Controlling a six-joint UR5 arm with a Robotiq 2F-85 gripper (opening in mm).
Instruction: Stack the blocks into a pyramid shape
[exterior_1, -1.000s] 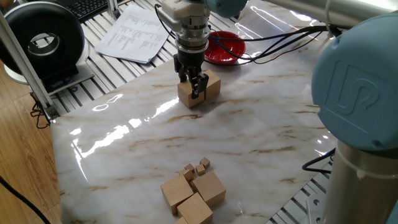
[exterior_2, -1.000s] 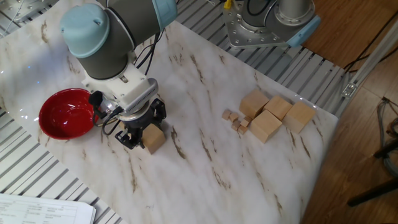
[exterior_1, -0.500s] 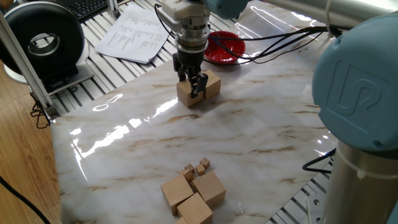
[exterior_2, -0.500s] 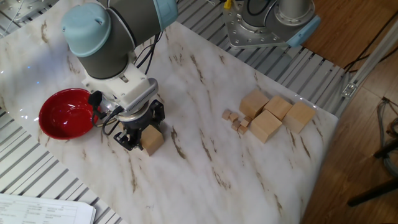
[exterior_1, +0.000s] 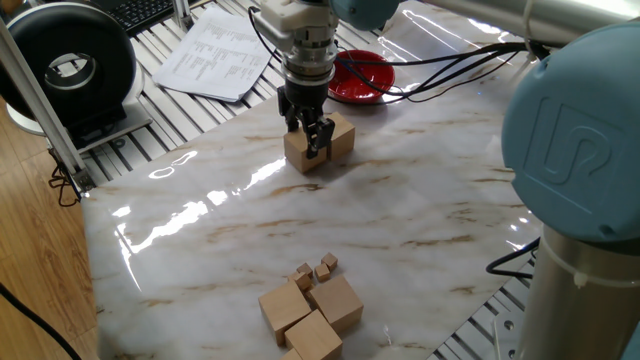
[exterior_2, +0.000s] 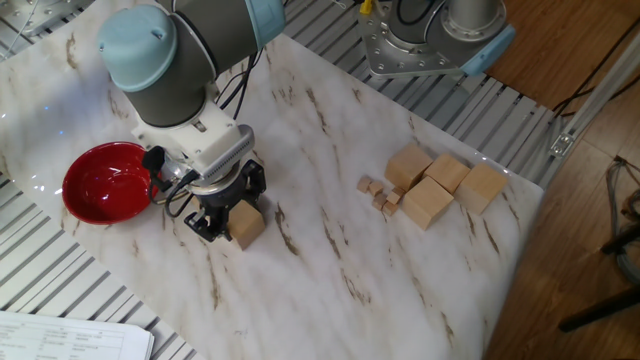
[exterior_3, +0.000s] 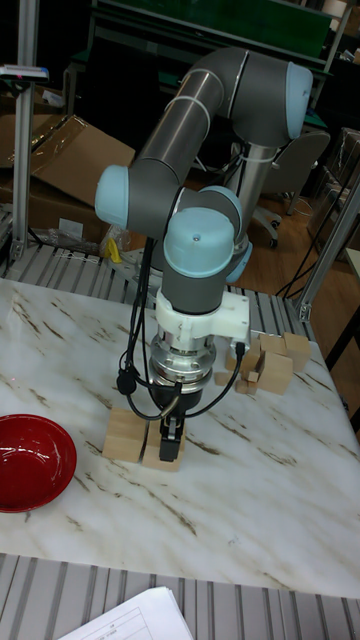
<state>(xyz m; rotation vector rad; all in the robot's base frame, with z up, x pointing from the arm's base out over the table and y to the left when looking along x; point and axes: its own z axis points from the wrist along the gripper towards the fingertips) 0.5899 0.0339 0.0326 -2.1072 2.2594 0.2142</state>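
Almost nothing has been moved in the last second. The gripper (exterior_1: 310, 137) is still held low around 1 block (exterior_1: 302, 158). That block is set right beside a 2nd block (exterior_1: 343, 135), near the red bowl (exterior_1: 362, 76). Whether the fingers are squeezing or let go cannot be told. Only the bottom row has been started, and 4 large blocks (exterior_2: 427, 203) and a few small ones are left waiting far away.

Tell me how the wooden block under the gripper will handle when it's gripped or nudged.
The block looks like solid wood with flat faces, so it should stay rigid between the gripper fingers and sit stable, not roll. On the glossy marble tabletop it would probably slide when pushed. It sits right beside a second block, so a nudge may shift both.
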